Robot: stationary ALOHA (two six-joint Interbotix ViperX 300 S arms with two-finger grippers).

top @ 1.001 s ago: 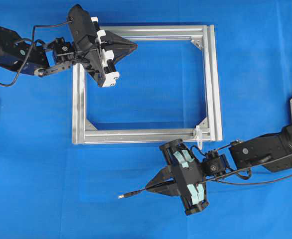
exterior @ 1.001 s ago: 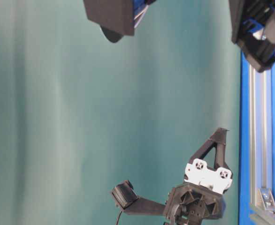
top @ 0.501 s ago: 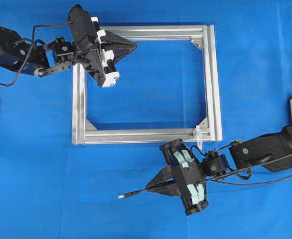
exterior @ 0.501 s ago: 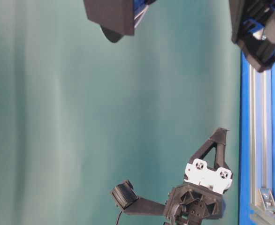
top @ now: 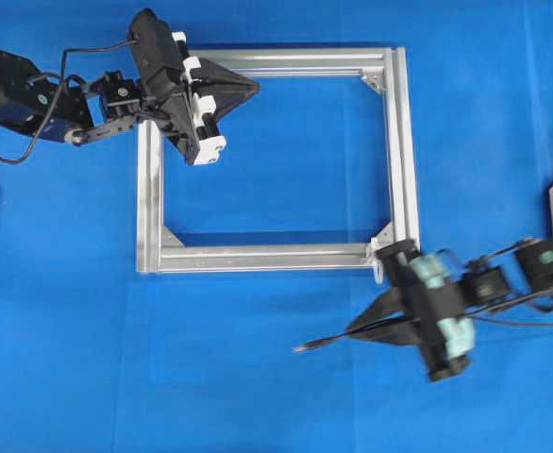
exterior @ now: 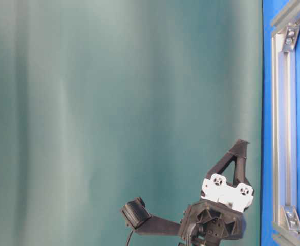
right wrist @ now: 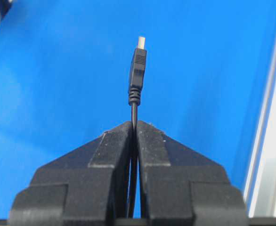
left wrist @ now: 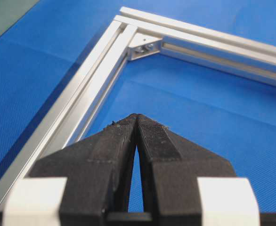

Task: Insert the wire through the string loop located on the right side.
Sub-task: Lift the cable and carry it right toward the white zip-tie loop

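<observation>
My right gripper (top: 354,334) is shut on the wire (top: 324,343), in front of the silver frame's (top: 258,257) near right corner, and looks motion-blurred. In the right wrist view the thin black wire (right wrist: 138,66) runs out between the closed fingertips of the right gripper (right wrist: 134,123) and ends in a thicker plug with a pale tip, held above the blue mat. The string loop (top: 378,268) shows only as a small whitish bit at that corner, right beside the gripper's body. My left gripper (top: 255,87) is shut and holds nothing, over the frame's far bar (left wrist: 137,116).
The rectangular aluminium frame has triangular corner brackets (left wrist: 142,44). One frame bar (right wrist: 274,141) runs along the right edge of the right wrist view. In the table-level view the left gripper (exterior: 240,144) stands near the frame (exterior: 283,128). Blue mat (top: 258,377) lies all around.
My right gripper has moved to the right with the wire, ending close to the frame's near right corner, and has left the table-level view. The left arm has not moved.
</observation>
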